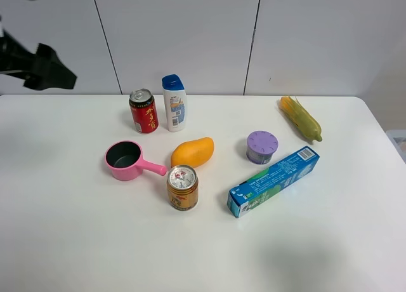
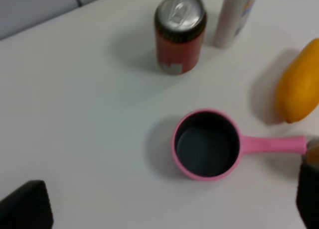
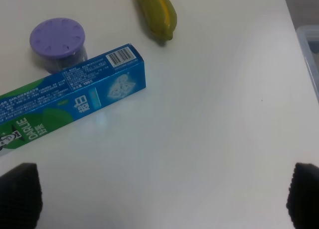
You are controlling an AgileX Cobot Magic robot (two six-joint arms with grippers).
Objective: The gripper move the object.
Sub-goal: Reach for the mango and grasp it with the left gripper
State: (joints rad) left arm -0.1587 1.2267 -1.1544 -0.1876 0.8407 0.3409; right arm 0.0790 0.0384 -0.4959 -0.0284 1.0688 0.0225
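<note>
The object, an orange-yellow mango (image 1: 192,152), lies on the white table near its middle, between a pink pot and a purple-lidded tub. It also shows at the edge of the left wrist view (image 2: 299,87). My left gripper (image 2: 167,204) is open and empty, high above the table left of the pink pot, apart from the mango. Its dark fingertips (image 2: 25,206) show in the corners. Part of the left arm (image 1: 44,68) shows at the far left in the exterior view. My right gripper (image 3: 159,196) is open and empty above bare table near the toothpaste box. It is out of the exterior view.
A pink pot (image 1: 127,160), a red can (image 1: 144,110) and a white bottle (image 1: 174,103) stand left of the mango. A gold can (image 1: 183,187) stands in front of it. A purple-lidded tub (image 1: 261,146), a blue toothpaste box (image 1: 274,181) and a corn cob (image 1: 301,118) lie to the right.
</note>
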